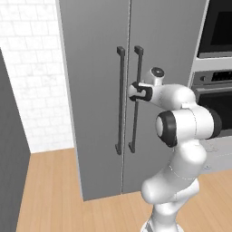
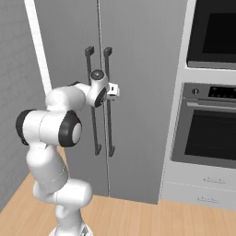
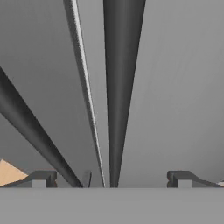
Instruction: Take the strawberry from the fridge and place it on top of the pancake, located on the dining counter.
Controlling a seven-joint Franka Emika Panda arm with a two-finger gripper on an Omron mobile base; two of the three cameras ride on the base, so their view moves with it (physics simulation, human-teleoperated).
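Observation:
The fridge (image 1: 95, 90) (image 2: 138, 120) is a tall grey cabinet, and both of its doors are closed. Two long dark bar handles flank the door seam. My gripper (image 1: 135, 90) (image 2: 113, 91) is at the right door's handle (image 1: 134, 129) (image 2: 110, 129), about a third of the way down the bar. In the hand view my gripper (image 3: 111, 177) is open, its fingertips (image 3: 41, 177) spread to either side of that handle (image 3: 120, 87), not touching it. The left handle (image 3: 26, 122) runs slantwise beside it. The strawberry is hidden behind the doors. The pancake and the dining counter are out of view.
A black-fronted wall oven (image 1: 217, 31) (image 2: 209, 129) with white drawers (image 2: 203, 189) below stands right of the fridge. A white tiled wall (image 1: 31, 90) and a dark grey panel (image 1: 9, 163) lie to the left. Wood floor (image 1: 50, 190) spreads in front.

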